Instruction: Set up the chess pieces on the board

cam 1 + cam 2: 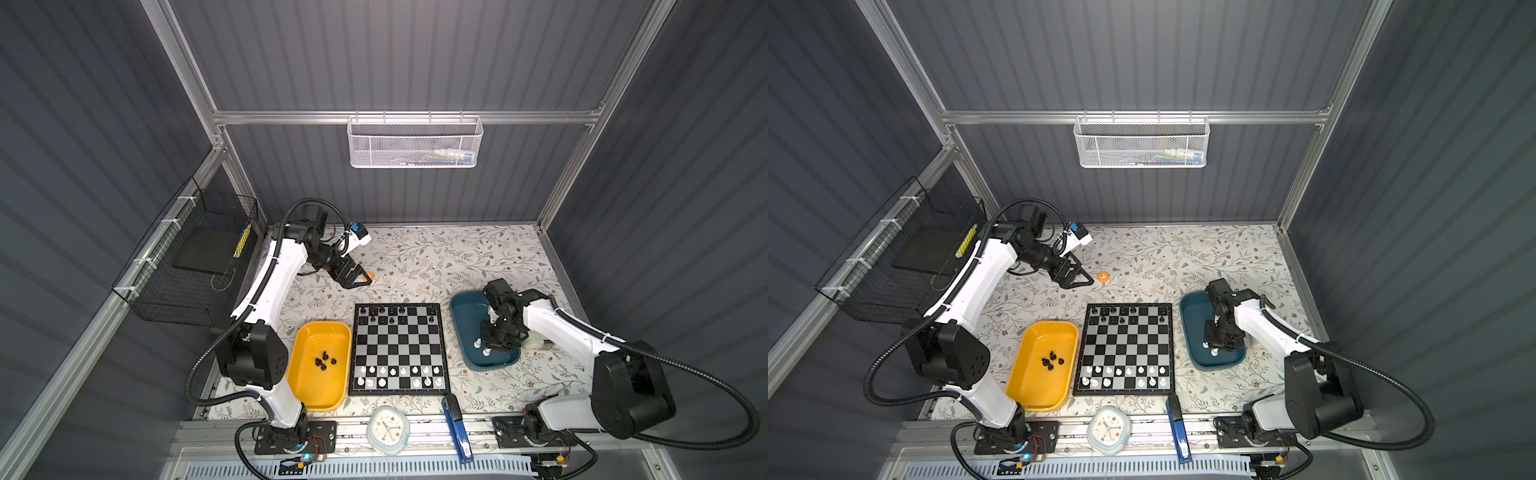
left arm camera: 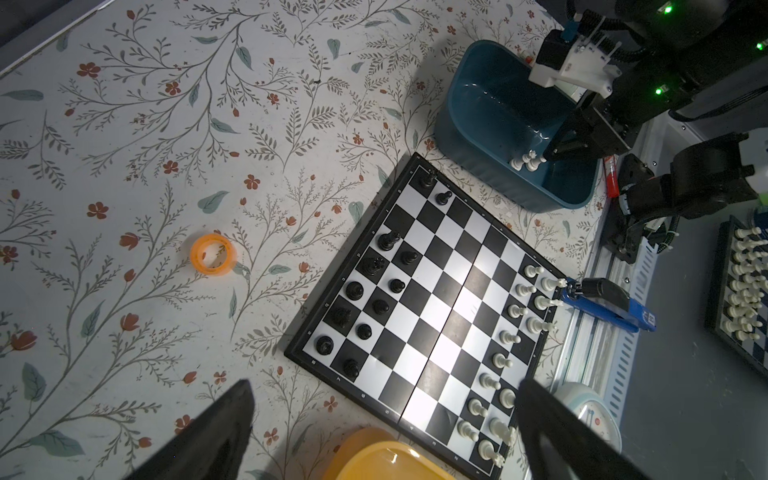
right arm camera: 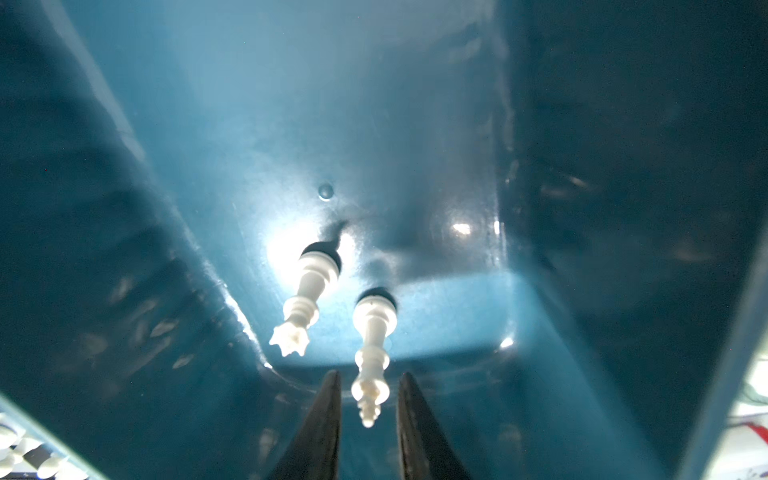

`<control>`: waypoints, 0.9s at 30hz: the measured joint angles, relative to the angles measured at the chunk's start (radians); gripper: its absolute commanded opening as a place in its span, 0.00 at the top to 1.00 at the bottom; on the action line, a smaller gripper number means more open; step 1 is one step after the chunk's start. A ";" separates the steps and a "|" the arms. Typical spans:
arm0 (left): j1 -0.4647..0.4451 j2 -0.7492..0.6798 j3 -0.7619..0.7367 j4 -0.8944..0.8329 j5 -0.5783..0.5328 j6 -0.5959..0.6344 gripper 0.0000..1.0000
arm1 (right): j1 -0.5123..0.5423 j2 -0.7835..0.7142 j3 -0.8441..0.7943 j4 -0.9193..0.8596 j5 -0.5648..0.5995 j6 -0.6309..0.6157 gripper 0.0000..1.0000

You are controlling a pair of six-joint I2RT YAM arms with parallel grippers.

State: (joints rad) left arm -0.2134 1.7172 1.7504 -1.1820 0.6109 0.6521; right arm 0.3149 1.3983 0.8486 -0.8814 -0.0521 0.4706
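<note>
Faintly, edge numerals (image 2: pixel 387 411) on the board (image 2: pixel 449 316)

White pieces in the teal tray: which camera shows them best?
The right wrist view: two white pieces stand close up, one inside the open right pincer. Both top views show mere white specks; the left wrist view, a small far cluster.

The left arm (image 1: pixel 270 286) and right arm (image 1: pixel 540 320) have glossy white shells between bulky matte black joint housings (image 1: pixel 257 357) dotted with screw holes; ribbed black hoses (image 1: pixel 188 384) run alongside, cinched by white ties; the fingers (image 3: pixel 320 432) are plain black tapered wedges
</note>
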 measured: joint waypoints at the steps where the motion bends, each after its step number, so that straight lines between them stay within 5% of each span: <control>1: 0.000 0.000 0.000 0.000 -0.001 0.000 0.01 | 0.000 0.001 0.000 0.000 0.001 0.000 0.73; 27: 0.000 0.000 -0.001 0.001 -0.016 0.000 0.01 | 0.000 0.002 0.000 0.003 0.007 -0.002 0.73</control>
State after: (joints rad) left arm -0.2134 1.7172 1.7493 -1.1809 0.5945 0.6518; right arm 0.3149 1.4002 0.8482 -0.8783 -0.0452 0.4683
